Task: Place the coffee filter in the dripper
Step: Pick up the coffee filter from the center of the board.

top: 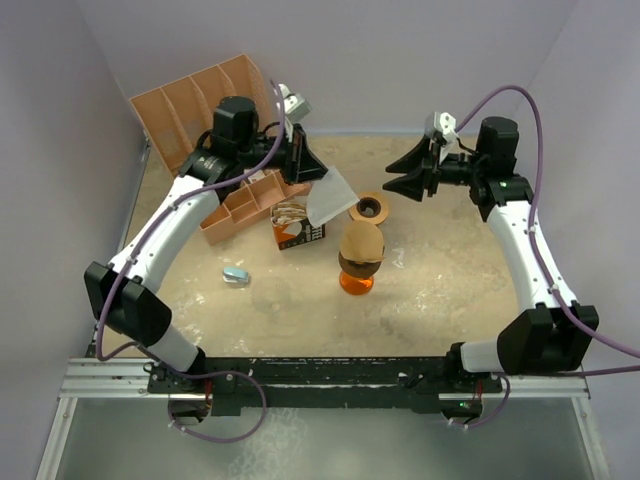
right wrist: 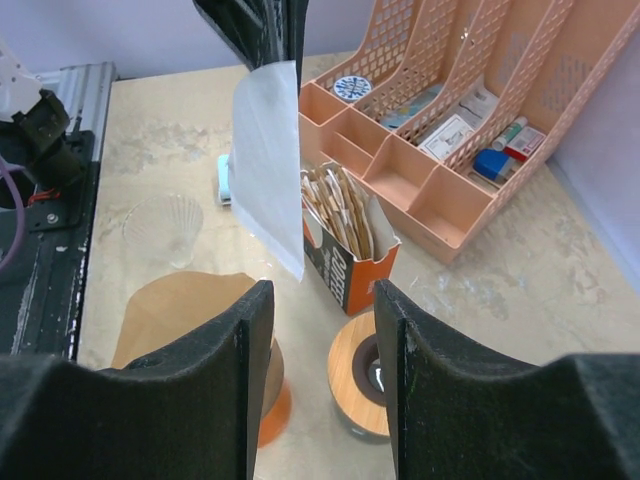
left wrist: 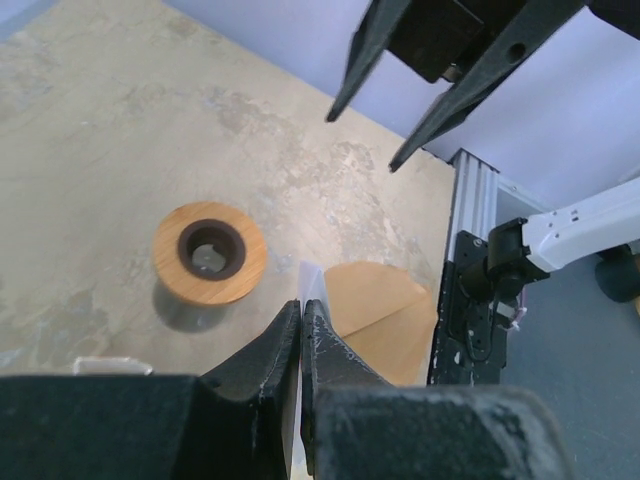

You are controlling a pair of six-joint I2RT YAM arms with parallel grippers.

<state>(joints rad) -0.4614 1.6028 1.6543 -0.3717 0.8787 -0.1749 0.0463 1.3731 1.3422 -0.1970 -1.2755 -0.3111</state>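
A brown coffee filter [top: 362, 243] sits opened in the orange dripper [top: 357, 282] at the table's middle; it also shows in the wrist views, filter [left wrist: 380, 315] and filter [right wrist: 180, 305]. My left gripper [top: 310, 172] hangs above and behind it, shut on a thin white sheet [top: 330, 197] that dangles down. The sheet's edge [left wrist: 312, 285] pokes out between the closed jaws [left wrist: 301, 305]. My right gripper [top: 405, 172] stands open in the air to the right, empty, jaws [right wrist: 318, 300] facing the sheet [right wrist: 268, 165].
A round wooden ring [top: 371, 209] with a dark hole lies behind the dripper. An orange-black box of filters [top: 296, 225] stands to its left, in front of a peach organizer [top: 200, 105]. A clear ribbed glass [top: 272, 295] and a small pale-blue object [top: 235, 275] lie front left.
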